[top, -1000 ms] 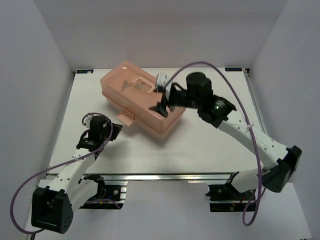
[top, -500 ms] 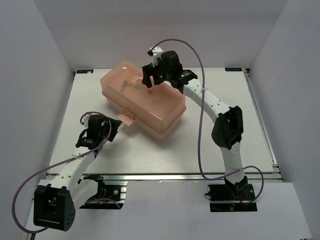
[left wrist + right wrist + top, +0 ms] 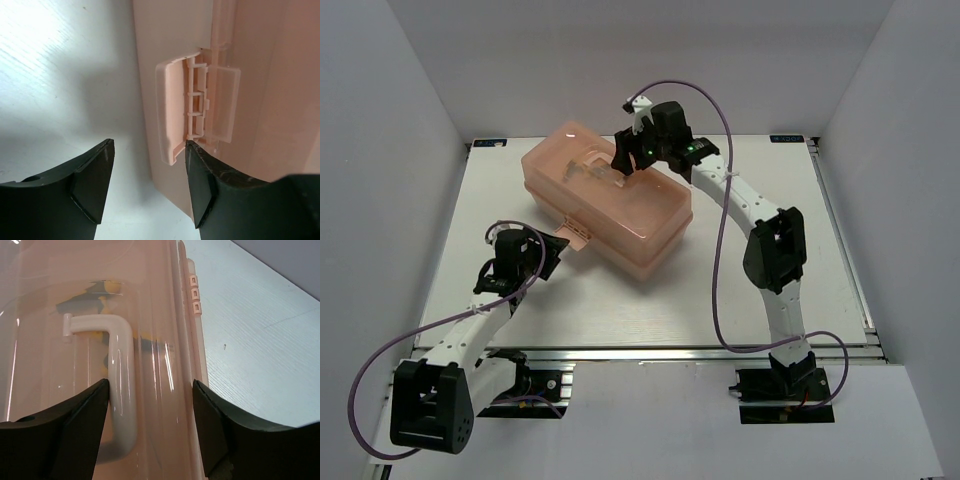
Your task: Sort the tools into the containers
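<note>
Now, latch (image 3: 172, 115): my left gripper (image 3: 147, 147) spread beside it; flip it fully clear.
Handle (image 3: 122, 390): my right gripper (image 3: 149, 385) spread over it; close squarely.

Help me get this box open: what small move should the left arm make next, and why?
Probably ease the left gripper forward a little so its open fingers straddle the latch, then pinch it. The toolbox lid looks shut, the latch flap juts out from the front wall just ahead of the fingers, and nothing is gripped yet.
</note>
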Available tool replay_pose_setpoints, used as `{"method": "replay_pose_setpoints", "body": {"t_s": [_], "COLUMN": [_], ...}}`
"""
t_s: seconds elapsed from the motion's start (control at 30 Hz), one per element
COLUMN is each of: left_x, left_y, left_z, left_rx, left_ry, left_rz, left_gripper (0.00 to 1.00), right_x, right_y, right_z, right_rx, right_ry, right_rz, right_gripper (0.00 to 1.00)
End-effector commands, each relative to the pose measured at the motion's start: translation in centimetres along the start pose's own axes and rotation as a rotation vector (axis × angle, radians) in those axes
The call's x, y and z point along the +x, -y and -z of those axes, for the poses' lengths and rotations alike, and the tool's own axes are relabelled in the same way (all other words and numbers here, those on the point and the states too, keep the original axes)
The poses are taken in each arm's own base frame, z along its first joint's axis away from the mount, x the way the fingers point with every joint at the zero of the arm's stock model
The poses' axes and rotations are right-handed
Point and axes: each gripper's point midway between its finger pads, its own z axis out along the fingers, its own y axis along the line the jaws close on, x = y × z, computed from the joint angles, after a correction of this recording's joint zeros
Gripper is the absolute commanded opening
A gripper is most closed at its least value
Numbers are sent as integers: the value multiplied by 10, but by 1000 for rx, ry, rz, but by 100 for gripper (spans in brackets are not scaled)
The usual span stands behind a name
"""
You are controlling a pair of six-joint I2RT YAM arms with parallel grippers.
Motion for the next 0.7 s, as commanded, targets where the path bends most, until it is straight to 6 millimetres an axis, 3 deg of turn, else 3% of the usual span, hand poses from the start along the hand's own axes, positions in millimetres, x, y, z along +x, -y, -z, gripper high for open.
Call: {"method": "replay_pose_setpoints", "body": {"t_s": [0.0, 0.17, 0.37, 0.43, 0.47, 0.53, 0.6, 0.67], "left_x": [-2, -2, -3, -1, 1, 6, 16, 26], "left_y": [14, 12, 14, 13, 11, 14, 15, 12], "left_z": [1, 1, 1, 0, -5, -11, -25, -46], "left_rx": [65, 73, 86, 90, 85, 103, 108, 108], "left_ry": [-6, -7, -6, -14, -24, -56, -123, -186], "left_rz": [-27, -26, -30, -29, -27, -27, -30, -29], "left_gripper": [68, 68, 68, 63, 59, 46, 33, 28], "right_x": [75, 106, 138, 138, 152, 151, 159, 168], "right_y": [42, 76, 114, 124, 126, 133, 129, 127], "right_z": [17, 41, 83, 102, 109, 128, 145, 160], "right_rx": [54, 102, 203, 254, 272, 311, 339, 362], "right_ry": [-215, -279, -324, -307, -329, -308, -311, -308], "right_rz": [-97, -159, -240, -277, -306, -337, -366, -417], "right_gripper": [55, 44, 37, 36, 36, 36, 36, 35]}}
